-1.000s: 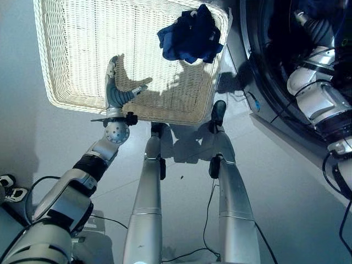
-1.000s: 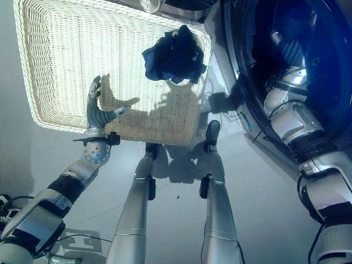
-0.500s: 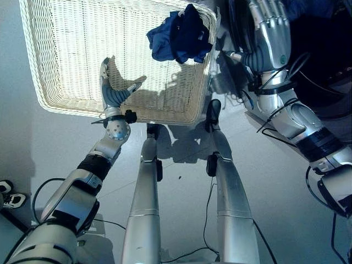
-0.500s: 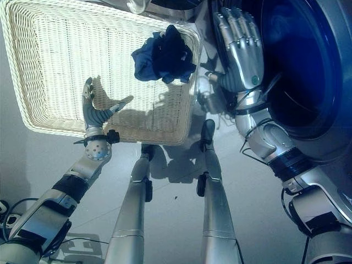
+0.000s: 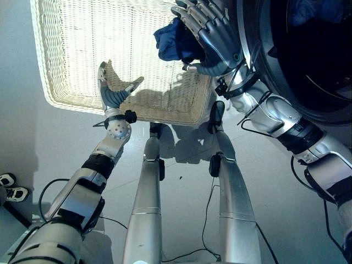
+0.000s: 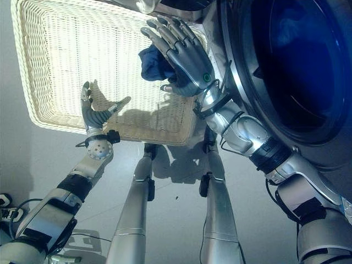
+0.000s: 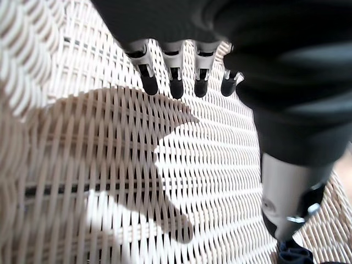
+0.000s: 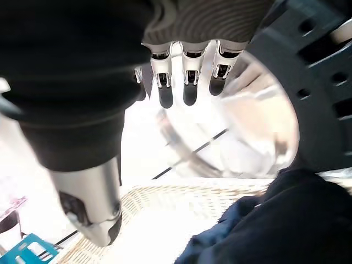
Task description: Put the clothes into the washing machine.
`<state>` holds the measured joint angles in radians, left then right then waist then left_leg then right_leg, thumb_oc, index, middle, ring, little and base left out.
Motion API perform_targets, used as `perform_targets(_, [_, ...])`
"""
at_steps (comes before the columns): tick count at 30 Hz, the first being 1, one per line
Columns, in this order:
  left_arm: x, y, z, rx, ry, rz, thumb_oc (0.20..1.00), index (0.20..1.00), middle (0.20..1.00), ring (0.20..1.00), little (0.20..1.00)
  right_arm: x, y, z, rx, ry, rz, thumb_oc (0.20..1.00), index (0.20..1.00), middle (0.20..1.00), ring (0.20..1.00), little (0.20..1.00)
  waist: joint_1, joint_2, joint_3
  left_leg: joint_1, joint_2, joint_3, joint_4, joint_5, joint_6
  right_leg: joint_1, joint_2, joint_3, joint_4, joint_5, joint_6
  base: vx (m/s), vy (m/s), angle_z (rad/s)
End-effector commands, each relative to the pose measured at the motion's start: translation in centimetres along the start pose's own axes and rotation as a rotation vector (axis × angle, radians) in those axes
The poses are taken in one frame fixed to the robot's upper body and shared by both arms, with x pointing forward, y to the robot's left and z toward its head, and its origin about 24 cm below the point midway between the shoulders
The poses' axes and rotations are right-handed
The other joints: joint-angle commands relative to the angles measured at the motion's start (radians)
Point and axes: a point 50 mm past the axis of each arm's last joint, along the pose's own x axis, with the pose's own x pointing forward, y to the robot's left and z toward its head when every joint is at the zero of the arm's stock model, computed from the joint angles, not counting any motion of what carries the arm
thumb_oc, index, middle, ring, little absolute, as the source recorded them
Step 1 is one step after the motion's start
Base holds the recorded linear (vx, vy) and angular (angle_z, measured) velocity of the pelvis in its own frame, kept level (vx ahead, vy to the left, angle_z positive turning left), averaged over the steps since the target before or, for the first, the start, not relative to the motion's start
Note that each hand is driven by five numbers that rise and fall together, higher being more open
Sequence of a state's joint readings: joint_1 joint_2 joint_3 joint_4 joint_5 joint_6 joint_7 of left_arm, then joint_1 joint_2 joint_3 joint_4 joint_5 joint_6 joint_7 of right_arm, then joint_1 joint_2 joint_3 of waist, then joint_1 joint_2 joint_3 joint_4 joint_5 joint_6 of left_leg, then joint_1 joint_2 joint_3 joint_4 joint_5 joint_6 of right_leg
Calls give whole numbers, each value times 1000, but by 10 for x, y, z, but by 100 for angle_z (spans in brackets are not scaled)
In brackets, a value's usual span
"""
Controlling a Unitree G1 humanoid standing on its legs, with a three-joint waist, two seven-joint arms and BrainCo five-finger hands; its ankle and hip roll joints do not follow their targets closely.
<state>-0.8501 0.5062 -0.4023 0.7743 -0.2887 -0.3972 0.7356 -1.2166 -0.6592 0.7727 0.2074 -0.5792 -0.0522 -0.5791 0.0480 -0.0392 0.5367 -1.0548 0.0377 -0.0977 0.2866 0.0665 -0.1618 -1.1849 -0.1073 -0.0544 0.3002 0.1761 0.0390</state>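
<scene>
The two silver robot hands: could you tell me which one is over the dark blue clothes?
The right hand, fingers spread open above the dark blue clothes at the white wicker basket's corner. The left hand hangs open over bare wicker.

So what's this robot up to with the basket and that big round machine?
It is doing laundry. Its right hand, fingers straight and open, hovers over a crumpled dark blue garment in the corner of a pale woven wicker basket, not yet holding it. The open front-loading washing machine drum stands beside the basket. The left hand hangs open over the basket's near rim.
</scene>
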Motion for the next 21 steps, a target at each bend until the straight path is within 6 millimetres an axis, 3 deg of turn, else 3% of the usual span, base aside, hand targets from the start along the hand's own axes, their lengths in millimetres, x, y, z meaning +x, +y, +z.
perform_targets(1, [8,-5,11,-70,-7,37,1000,1000,1000,1000,1000,13,6,13,-19,-42,4,1000,1000,1000,1000,1000,5,68,-17,-10,-129,53,-42,49,109,52,86,-124,26,-62,72,0,0,0])
perform_targets(6, [7,-12,13,-76,-8,18,1000,1000,1000,1000,1000,14,22,4,-53,45,63,1000,1000,1000,1000,1000,17,76,-17,-11,-134,51,-40,53,109,50,81,-130,27,-55,71,2,0,2])
perform_targets(13, [8,-22,19,-83,-11,-14,1000,1000,1000,1000,1000,4,45,-32,-183,257,192,1000,1000,1000,1000,1000,40,92,-17,-3,-142,45,-43,56,108,55,71,-139,29,-49,74,4,-1,1])
perform_targets(21, [10,-33,27,-99,-22,-45,1000,1000,1000,1000,1000,-7,48,-68,-335,413,246,1000,1000,1000,1000,1000,61,109,-17,-5,-149,33,-54,67,112,52,61,-151,24,-33,77,3,-3,2])
